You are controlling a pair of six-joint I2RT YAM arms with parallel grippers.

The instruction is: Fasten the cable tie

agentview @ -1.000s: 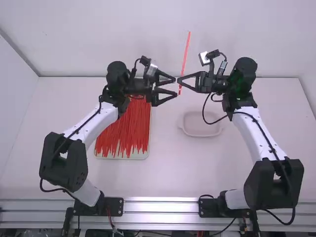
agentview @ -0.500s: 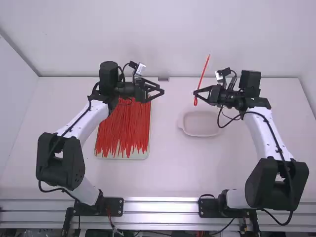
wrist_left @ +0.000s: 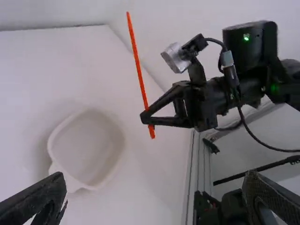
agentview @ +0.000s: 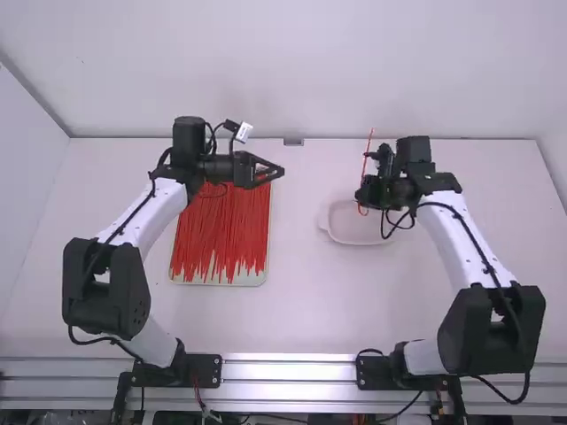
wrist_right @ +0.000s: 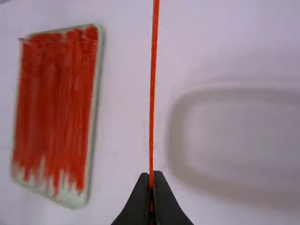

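My right gripper is shut on a single red cable tie, pinching it near its lower end. The tie stands nearly upright over the far rim of the white dish. The tie shows a small closed loop at its lower end. My left gripper is open and holds nothing. It hovers over the far end of the tray of red ties and points toward the right arm. In the left wrist view the right gripper grips the tie beyond the dish.
The tray, holding many loose red ties, lies left of centre, with the dish to its right. Bare white table lies in front of both. A wall stands close behind the table's far edge.
The right gripper has swung down and right with the tie, from mid-air between the arms to just above the dish. The left gripper has drawn back left over the tray's far end.
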